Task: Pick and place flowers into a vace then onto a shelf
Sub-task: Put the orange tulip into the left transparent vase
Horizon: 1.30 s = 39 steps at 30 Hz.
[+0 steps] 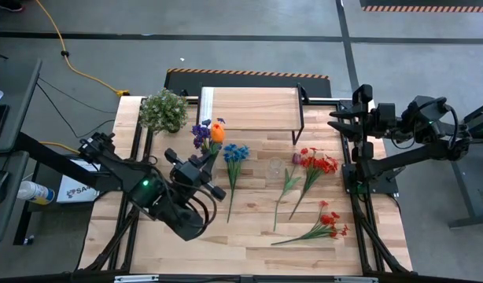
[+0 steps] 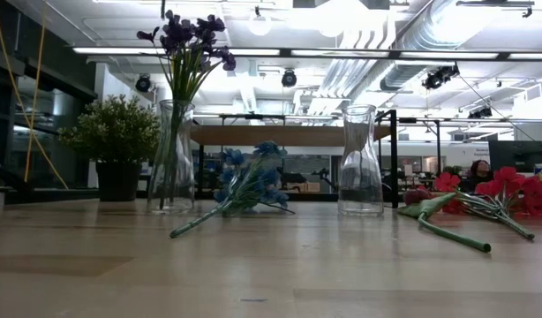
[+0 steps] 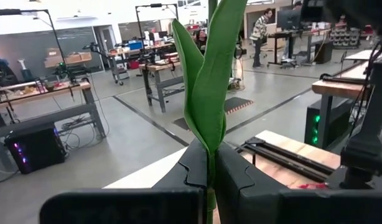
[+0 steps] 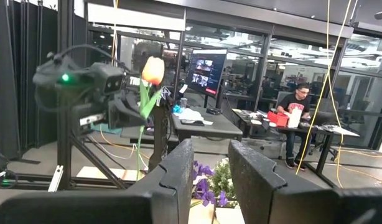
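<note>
So: wood-plank table [image 1: 249, 236] fills frame center, grey floor around; shelf [image 1: 249, 108] top center. Left gripper [image 1: 211, 159] pinches orange flower [image 1: 217, 132] stem center-left. Right gripper [image 1: 336, 123], fingers parted and empty, upper right. Loose flowers [image 1: 316, 165] center-right.

Bright, even overhead lighting from ceiling strip lights [image 2: 280, 53], glaring white in low view. Soft, faint shadows on the tabletop [image 1: 249, 228]. Near tabletop blurred in low view. Own fingers [image 3: 234, 180] soft and dark in left wrist view; leaf [image 3: 209, 81] sharp. Windows clear behind.
</note>
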Each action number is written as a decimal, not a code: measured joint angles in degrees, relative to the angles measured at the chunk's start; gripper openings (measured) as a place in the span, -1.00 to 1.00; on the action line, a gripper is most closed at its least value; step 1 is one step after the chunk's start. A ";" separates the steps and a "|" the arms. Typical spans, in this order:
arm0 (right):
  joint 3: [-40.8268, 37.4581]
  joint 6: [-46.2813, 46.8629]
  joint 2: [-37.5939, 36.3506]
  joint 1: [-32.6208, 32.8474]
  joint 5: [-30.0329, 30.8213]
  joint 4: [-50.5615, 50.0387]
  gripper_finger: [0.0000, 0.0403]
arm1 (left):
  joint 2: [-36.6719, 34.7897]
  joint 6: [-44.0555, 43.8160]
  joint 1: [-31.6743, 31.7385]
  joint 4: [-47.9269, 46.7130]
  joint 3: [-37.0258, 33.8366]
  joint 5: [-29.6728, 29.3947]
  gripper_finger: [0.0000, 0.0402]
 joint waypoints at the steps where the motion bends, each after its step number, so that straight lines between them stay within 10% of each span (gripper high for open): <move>1: 0.00 -0.01 -0.01 -0.01 0.00 0.00 -0.53 | 0.00 -0.77 0.12 -0.01 -0.75 -0.02 -0.80; 39: 0.00 -0.04 0.05 -0.01 0.00 2.23 -0.53 | 0.00 -19.24 9.95 -4.65 -16.55 -0.09 -0.80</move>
